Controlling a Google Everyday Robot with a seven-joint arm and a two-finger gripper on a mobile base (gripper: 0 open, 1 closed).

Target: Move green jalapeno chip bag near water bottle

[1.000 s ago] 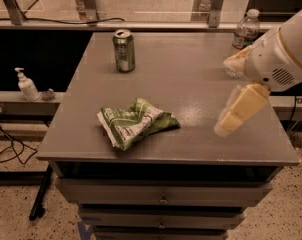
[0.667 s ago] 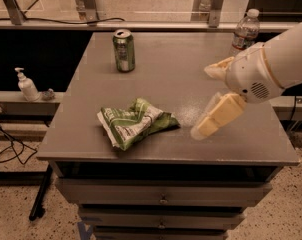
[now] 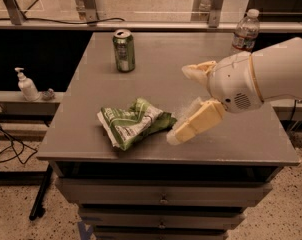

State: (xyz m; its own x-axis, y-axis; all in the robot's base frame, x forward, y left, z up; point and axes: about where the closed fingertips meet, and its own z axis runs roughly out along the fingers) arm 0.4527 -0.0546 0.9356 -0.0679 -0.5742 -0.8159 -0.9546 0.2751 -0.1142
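The green jalapeno chip bag lies crumpled and flat on the grey table, near its front edge, left of centre. The water bottle stands upright at the table's far right corner. My gripper comes in from the right, just right of the bag and above the table. It is open and empty: one cream finger points down to the left with its tip close to the bag's right end, the other is higher and farther back.
An upright green drink can stands at the back left of the table. A white pump dispenser bottle sits on a lower shelf to the left. Drawers are under the tabletop. Cables lie on the floor at left.
My gripper has moved left across the table toward the chip bag, from the right side to just beside the bag's right end. The bag, can and bottle have not moved.
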